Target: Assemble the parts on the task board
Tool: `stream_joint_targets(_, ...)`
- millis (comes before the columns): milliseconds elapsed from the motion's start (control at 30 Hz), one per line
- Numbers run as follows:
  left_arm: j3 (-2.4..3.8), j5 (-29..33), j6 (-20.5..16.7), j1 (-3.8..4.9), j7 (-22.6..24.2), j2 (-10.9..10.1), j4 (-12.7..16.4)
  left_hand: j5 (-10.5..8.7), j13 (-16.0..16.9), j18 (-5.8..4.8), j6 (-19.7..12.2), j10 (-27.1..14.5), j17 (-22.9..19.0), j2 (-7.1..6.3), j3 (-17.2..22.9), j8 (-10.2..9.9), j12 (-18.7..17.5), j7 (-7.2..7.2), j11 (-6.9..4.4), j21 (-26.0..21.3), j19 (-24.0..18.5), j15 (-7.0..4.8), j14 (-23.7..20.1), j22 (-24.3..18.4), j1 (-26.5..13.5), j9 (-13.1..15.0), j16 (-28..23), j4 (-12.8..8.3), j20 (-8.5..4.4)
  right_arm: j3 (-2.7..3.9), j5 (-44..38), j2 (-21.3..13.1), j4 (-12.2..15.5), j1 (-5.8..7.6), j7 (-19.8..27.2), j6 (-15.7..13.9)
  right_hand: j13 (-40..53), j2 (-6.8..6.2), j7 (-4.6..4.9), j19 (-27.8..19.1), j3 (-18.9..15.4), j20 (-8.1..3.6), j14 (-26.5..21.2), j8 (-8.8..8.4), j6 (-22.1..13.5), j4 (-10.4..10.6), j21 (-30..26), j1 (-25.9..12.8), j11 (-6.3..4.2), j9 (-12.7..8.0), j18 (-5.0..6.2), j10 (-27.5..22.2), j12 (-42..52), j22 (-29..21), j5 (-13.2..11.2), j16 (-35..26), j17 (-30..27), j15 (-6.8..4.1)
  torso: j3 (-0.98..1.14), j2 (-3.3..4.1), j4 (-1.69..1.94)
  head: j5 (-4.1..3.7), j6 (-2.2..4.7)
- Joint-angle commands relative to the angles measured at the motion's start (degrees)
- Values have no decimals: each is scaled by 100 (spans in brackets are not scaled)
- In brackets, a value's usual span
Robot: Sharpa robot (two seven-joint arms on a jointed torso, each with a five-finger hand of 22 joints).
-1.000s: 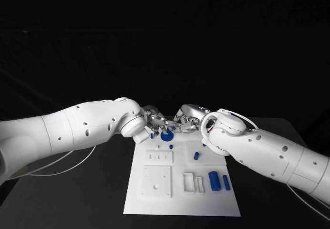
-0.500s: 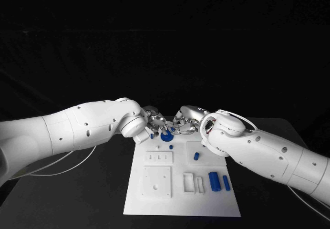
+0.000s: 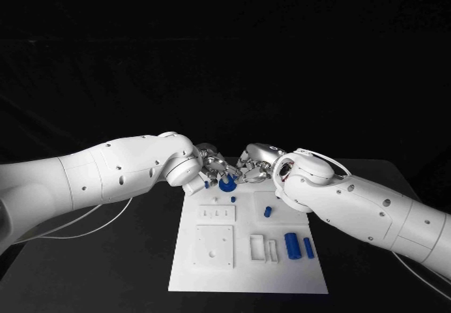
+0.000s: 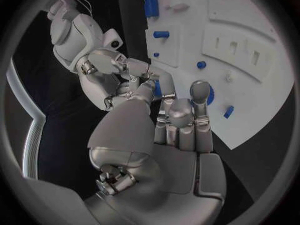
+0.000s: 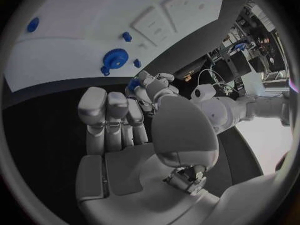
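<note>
Head view: both hands [image 3: 230, 173] hide a blue part [image 3: 227, 184].

Lab, black-draped table [image 3: 141, 261], equipment racks [image 5: 234, 60], cables

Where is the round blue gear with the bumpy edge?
In the head view, the blue gear sits at the far end of the task board, right below where the left hand and right hand meet.
</note>
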Motion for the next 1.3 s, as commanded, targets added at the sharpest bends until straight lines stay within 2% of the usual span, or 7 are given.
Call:
stream_joint_targets(33,6,26,116,12,37,-7,48,-10,-18,-43,69,269,30,19,581,78,-4,-27,-33,-48,24,8,18,28,28,436,55,-269,11,-2,-49,20,3,-1,54,126,-6,-3,-6,357,-9,-30,4,13,18,22,-37,18,-6,-7,27,0,-20,174,19,-21,9,-38,2,2,5,-14,-16)
stream_joint_targets(167,6,70,142,10,28,-60,93,70,-62,-53,92,271,58,-183,1227,61,65,-66,-55,-102,47,-9,20,123,-296,1383,72,-280,-2,-2,-52,10,-8,-1,52,139,-16,-3,-6,357,-11,-30,4,12,15,26,-41,13,-6,-7,30,-9,-35,172,18,-25,8,-38,2,2,5,-9,-33)
stream_joint_targets(467,6,189,123,8,34,-89,110,142,-72,-88,213,277,129,-229,1390,51,157,-132,-73,-203,99,-34,50,244,-416,2170,105,-156,-29,-4,-51,8,-2,-1,73,121,-42,-8,-5,355,-25,-27,1,12,7,42,-69,0,-5,-9,38,-24,-68,158,15,-50,-4,-38,6,-2,3,11,5)
stream_joint_targets(700,6,270,94,6,19,-105,131,289,-76,-104,284,283,214,-227,1420,52,237,-166,-81,-248,129,-46,79,300,-477,2505,140,-112,-42,-20,-12,-61,-11,-1,175,-250,-190,-192,115,337,-195,9,-13,5,-423,200,-175,-145,50,-116,62,-182,-282,116,-81,-134,-66,18,6,-12,0,37,-18)
stream_joint_targets(867,5,284,27,4,-2,-164,173,529,-92,-108,340,291,269,-283,1487,49,303,-183,-89,-276,154,-54,104,349,-539,2665,156,-146,-48,-29,67,-203,38,-2,321,-668,-910,-371,304,222,-961,159,-232,29,-1206,569,-870,-1,191,-151,186,-749,-1071,-145,-121,-617,-458,155,7,-10,-2,45,-20)
stream_joint_targets(1067,3,211,-76,-7,-91,-275,244,650,-132,-109,417,297,320,-317,1551,45,392,-198,-90,-309,175,-56,114,403,-616,2740,176,-219,-48,-32,198,-586,299,-51,505,-867,-1326,-522,341,266,-1477,198,-293,13,-1375,1113,-1111,289,224,-157,222,-920,-971,-126,115,-647,-577,183,11,-8,4,70,-25)
stream_joint_targets(1300,-10,-62,-43,-35,-427,-469,397,773,-135,-106,435,299,342,-334,1565,44,424,-199,-85,-305,189,-55,123,420,-627,2747,190,-242,-47,-32,709,-1209,615,-133,1025,-713,-1525,-396,340,267,-1517,199,-328,13,-1354,925,-1301,361,221,-156,224,-1015,-997,-107,368,-671,-620,183,13,-23,-20,105,22)
